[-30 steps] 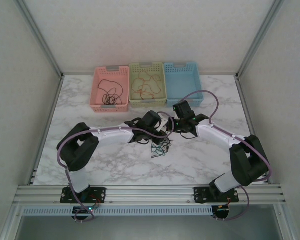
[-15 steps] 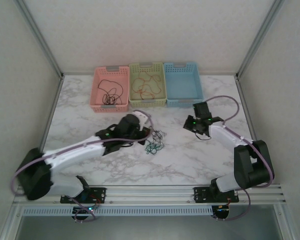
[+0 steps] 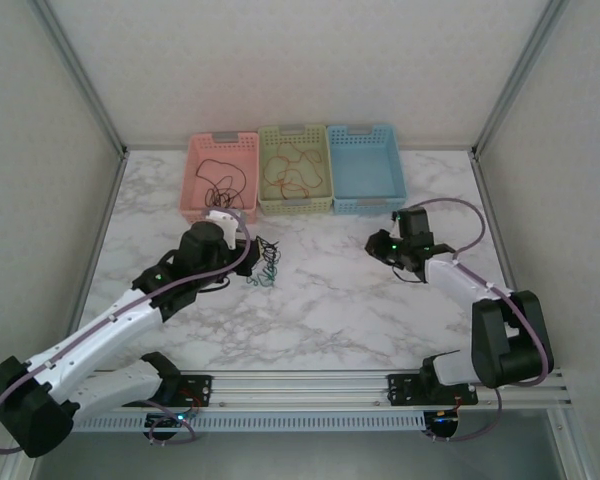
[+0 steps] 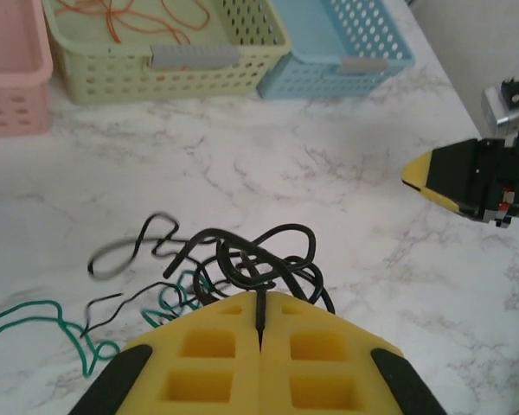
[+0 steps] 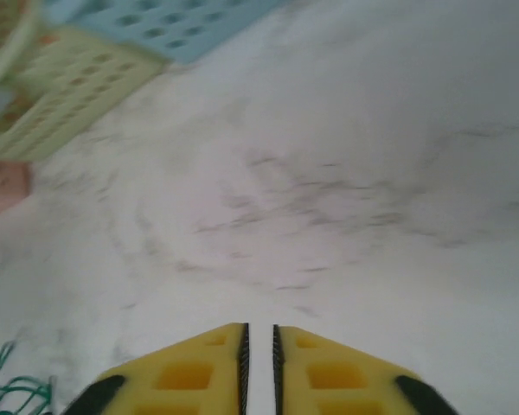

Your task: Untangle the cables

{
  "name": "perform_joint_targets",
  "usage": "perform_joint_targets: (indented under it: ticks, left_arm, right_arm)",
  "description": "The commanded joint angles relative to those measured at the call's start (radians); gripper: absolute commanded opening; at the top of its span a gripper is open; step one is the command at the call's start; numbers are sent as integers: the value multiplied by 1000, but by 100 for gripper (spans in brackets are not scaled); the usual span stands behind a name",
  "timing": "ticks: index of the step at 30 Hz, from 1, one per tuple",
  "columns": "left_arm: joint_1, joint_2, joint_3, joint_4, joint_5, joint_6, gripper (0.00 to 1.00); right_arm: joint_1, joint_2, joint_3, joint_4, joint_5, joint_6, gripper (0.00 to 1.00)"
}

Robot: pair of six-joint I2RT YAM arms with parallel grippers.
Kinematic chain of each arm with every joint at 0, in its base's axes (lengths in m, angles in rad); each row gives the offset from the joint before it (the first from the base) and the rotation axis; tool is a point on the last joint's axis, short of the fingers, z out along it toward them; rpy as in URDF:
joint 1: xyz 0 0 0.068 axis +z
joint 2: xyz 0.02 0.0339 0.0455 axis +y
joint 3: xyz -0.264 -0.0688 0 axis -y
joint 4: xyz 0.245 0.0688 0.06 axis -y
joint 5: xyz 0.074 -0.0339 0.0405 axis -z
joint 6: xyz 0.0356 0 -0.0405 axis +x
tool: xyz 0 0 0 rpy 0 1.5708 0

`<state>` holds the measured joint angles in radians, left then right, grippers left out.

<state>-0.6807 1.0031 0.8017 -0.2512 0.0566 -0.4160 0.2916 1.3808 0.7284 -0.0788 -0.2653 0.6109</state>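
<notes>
L gripper [image 4: 261, 298] is clamped on a black cable [image 4: 251, 251], its loops tangled just off the tip w/ a teal cable [image 4: 35, 318] at its left, over the marble table [image 4: 346, 181] left of centre. R gripper [image 5: 259, 333], well apart to the right, is cracked a slit w/ nothing betw. the jaws. At the back, pink bin [image 3: 220, 214] has a 2nd black cable [image 3: 220, 185], green bin [image 3: 295, 205] has orange cables [image 3: 290, 175], blue bin [image 3: 368, 205] is beside it.
</notes>
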Motion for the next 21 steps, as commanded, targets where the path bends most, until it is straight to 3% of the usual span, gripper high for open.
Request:
perform_joint_targets:
  ticks: [1, 4, 12, 16, 21]
  left_arm:
    - [1, 17, 103, -32, 54, -26, 0]
    - [1, 36, 121, -56, 56, -31, 0]
    - [50, 104, 117, -209, -159, -95, 0]
    - [130, 125, 46, -160, -100, -140, 0]
    - [145, 74, 39, -156, -63, -140, 0]
  right_arm:
    - [94, -18, -14, 146, -98, -35, 35]
    - [187, 12, -41, 267, -111, -46, 45]
    - [315, 164, 4, 317, -114, -42, 46]
    - [329, 204, 21, 305, -104, -38, 46]
    - [342, 223, 64, 251, -96, -61, 45]
